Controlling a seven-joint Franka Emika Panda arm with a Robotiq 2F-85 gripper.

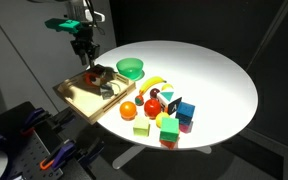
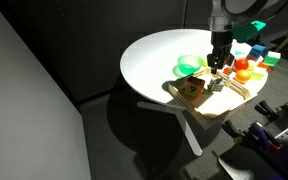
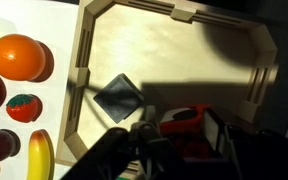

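Over the wooden tray point(image 1: 72, 97) at the tabletop's point(image 1: 219, 70) edge, the end effector point(image 3: 179, 140) hangs with its fingers spread and nothing gripped. I judge this the release after a place; the next move calls for a full opening, then a retreat. The red block point(image 3: 184, 118) lies in the tray below the fingers, clear of them.

Pale matt wood tray point(image 3: 80, 85); smooth white matt table point(image 1: 219, 75); glossy green plastic bowl point(image 1: 131, 68); shiny plastic orange point(image 3: 17, 55); matt black gripper point(image 3: 181, 137).
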